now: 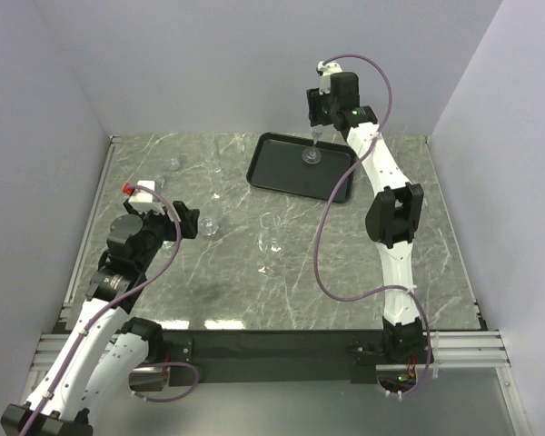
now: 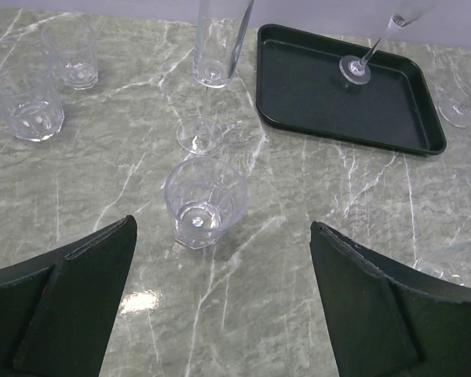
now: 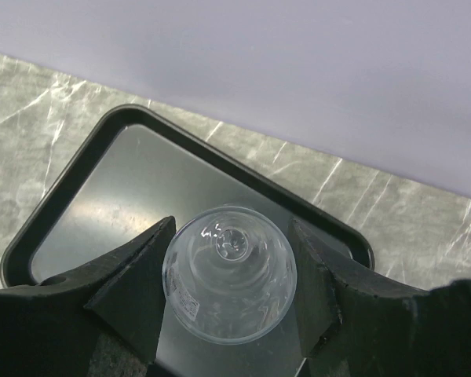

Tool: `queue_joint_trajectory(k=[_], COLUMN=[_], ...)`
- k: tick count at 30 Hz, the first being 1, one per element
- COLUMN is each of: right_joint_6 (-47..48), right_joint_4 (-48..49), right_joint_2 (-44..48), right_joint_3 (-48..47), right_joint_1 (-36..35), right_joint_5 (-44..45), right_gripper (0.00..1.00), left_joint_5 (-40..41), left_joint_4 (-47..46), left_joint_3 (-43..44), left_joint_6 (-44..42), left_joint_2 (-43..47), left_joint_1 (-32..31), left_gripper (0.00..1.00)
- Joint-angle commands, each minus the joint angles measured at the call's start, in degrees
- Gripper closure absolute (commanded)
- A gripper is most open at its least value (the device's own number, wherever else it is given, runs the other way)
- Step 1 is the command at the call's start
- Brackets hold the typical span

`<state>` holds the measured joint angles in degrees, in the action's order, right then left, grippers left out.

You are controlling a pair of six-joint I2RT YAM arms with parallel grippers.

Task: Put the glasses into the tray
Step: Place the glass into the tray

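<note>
Clear stemmed glass [image 3: 229, 271] upright (foot down) over black tray [image 3: 86, 196]

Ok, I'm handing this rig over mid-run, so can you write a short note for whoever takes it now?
Left gripper: open, empty, raised over the table, facing a short tumbler.
Right gripper: shut on a stemmed glass, which leans with its foot over the tray floor; whether it has touched down is unclear.
Done: nothing released in the tray yet.
Left: release this glass, then bring over the rest from the table: the tumblers, a tall glass and the other stemmed ones.
</note>
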<state>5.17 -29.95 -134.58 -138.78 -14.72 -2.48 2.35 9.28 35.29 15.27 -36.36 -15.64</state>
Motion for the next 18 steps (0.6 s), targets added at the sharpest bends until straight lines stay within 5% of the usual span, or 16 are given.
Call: queue_joint_trajectory(k=[1,18], right_joint_6=[-0.25,0.98], right_joint_4=[6.31,8.16], right_joint_2=[0.03,-2.44], right_joint_3=[-4.22,-4.66], right_joint_1=[-0.31,-0.22], right_joint_5=[1.42,2.39], right_gripper=[0.72,0.66], left_joint_5=[-0.77,-1.38], left_joint_4=[-2.69,-2.60], left_joint_3=[0.84,0.84], left_joint_6=[-1.20,-1.38], left_joint_2=[-0.03,-0.55], left_joint_1=[-0.18,-0.18], left_gripper=[0.02,0.02])
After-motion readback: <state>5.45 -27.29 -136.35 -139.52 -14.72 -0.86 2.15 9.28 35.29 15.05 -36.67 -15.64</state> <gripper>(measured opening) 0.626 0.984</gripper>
